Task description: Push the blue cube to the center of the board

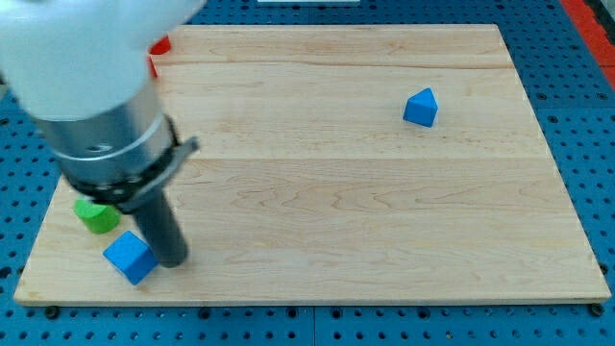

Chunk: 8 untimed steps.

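A: Blue cube location?
B: Wooden board, bottom-left corner of the view; my tip touches its right side.
A: Fingers?
B: None; plain rod.
A: Neighbours?
B: Green block just above; blue triangular block far upper right; red block top-left.

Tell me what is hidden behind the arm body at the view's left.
A red block peeks out near the board's top-left corner; its shape is covered. A green block shows partly below the arm. My tip sits just right of the blue cube. Anything else there is covered.
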Motion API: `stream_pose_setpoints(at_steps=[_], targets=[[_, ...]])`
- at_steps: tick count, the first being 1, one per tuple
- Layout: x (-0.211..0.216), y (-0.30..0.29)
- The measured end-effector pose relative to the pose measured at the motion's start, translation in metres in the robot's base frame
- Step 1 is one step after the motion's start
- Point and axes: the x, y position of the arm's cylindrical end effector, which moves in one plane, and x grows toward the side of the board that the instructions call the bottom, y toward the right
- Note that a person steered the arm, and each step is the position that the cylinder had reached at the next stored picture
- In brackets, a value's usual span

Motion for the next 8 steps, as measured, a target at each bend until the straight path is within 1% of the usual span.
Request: stream_pose_setpoints(at_steps=[1,2,3,4,5,6,7,8], targets=[[0.000,-0.033],[0.000,-0.033],[-0.024,0.074],[-0.054,0.206],[-0.092,0.330],[-0.155,0.365],[-0.222,0.378],[-0.207,0.308]])
